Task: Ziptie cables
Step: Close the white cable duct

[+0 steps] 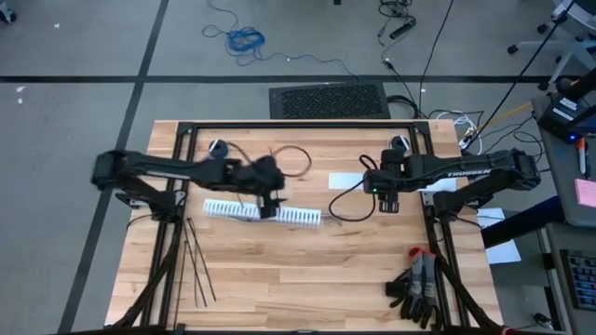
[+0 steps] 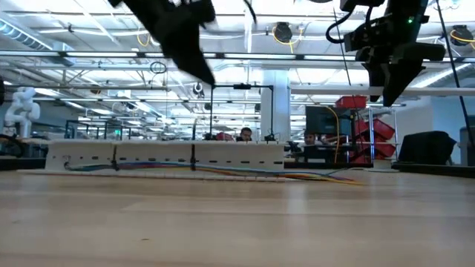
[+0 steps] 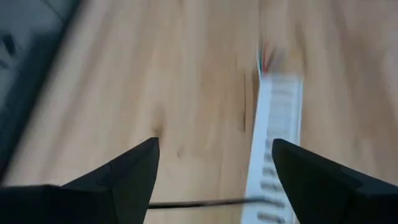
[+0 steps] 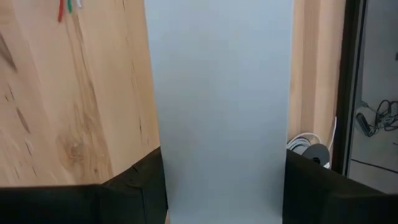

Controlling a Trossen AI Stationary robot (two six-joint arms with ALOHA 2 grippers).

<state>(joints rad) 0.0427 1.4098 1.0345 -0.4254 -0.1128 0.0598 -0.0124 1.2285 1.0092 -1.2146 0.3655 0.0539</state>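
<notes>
The left end effector (image 1: 270,207) hangs open and empty just above the white slotted duct (image 1: 300,218), where the cables (image 2: 312,176) lie. The right end effector (image 1: 388,203) is open over a white sheet (image 4: 221,106). The zipties (image 1: 196,265) lie on the counter (image 1: 317,279), well apart from the left end effector.

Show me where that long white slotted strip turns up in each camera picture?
High view: the duct lies mid-table, under the left claw.
Low view: it stretches across the table's left half, with wires along its foot.
Left wrist view: between the claw's fingers, toward the right one.
Right wrist view: not in it.
Shared landmark: the coloured wires at its end.
</notes>
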